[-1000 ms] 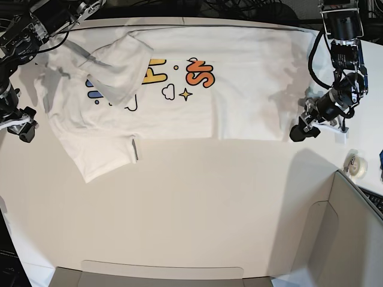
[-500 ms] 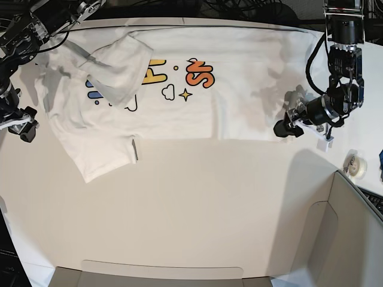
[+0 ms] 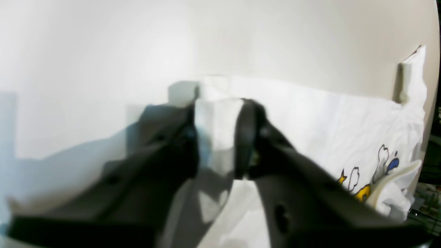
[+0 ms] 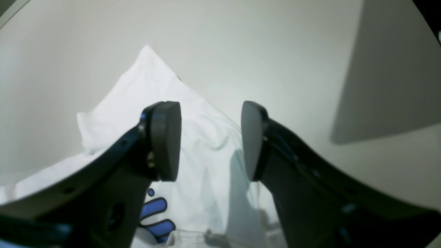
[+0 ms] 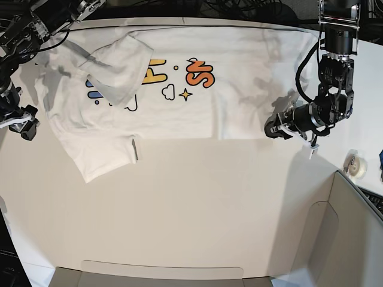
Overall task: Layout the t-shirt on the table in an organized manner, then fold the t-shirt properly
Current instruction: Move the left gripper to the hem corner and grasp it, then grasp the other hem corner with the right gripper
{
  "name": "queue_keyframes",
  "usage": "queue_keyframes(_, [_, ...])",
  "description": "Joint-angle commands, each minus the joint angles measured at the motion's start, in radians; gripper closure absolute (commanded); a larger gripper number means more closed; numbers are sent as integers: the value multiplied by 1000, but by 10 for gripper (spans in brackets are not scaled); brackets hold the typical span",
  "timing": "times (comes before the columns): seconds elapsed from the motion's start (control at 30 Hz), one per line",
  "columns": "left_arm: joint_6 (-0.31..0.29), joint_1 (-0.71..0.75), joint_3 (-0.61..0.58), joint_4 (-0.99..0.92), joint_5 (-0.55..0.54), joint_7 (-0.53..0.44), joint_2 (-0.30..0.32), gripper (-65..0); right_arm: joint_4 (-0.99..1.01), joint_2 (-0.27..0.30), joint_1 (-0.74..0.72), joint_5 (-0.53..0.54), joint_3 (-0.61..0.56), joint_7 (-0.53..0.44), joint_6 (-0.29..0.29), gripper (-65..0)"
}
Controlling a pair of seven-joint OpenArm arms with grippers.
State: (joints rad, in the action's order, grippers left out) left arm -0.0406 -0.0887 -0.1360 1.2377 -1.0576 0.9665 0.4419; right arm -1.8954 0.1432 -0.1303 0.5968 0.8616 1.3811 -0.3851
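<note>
On the large white smooth table [image 5: 191, 209], the white short-sleeved cotton t-shirt with a colourful cartoon print [image 5: 179, 89] lies spread across the far half, one sleeve flopped over the print and a lower corner trailing toward the near side. The left black two-fingered gripper [image 5: 272, 130] sits at the shirt's near hem corner; in the left wrist view [image 3: 215, 137] its jaws stand narrowly apart with a fold of white cloth pinched between them. The right black gripper [image 4: 210, 139] hangs high above the shirt's other end, jaws partly open and holding nothing, a pointed corner of cloth beyond the fingertips.
</note>
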Motion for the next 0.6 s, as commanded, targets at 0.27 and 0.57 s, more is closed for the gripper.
queue_keyframes(0.27, [34,19,-15,-14,63,52,24,-30,-16,14,-18,7,0,-16,-4,-287])
queue_keyframes(0.57, [34,19,-15,-14,63,29,42,-28,302,108,-185,12,-6,-16,-4,-382])
